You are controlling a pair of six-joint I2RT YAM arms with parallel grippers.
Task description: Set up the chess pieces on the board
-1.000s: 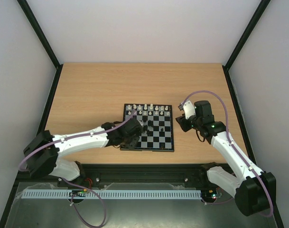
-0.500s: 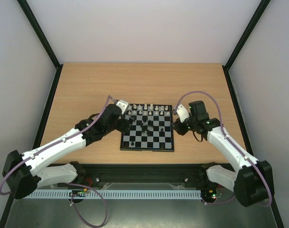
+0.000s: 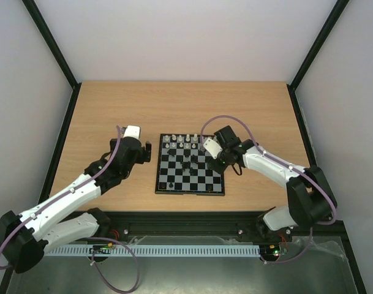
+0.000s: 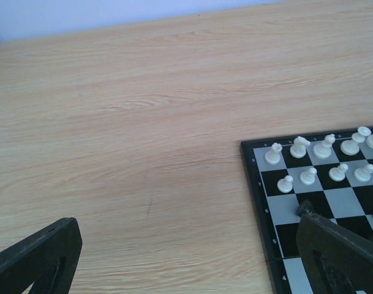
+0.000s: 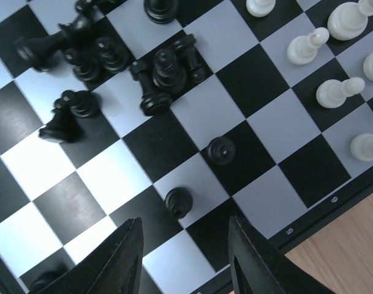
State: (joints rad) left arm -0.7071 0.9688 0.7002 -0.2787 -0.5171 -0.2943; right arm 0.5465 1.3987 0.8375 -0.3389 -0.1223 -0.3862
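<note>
Board [image 3: 190, 193]: small, square, black and light-grey checks, black rim, lies flat. White pieces [image 3: 185, 141]: upright, two rows along far edge. Black pieces [image 5: 165, 70]: jumbled heap mid-board, several toppled; two stand alone on separate squares, nearer rim.

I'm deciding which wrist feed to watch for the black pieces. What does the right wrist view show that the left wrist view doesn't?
Only the right wrist view: the cluster of tiny black chess pieces, several toppled, mid-board, just ahead of the open right claw. Only the left wrist view: a broad stretch of light wooden table and the wide-open left claw. Both: the small black-and-grey checkered board and white pieces standing in rows along its edge.
</note>
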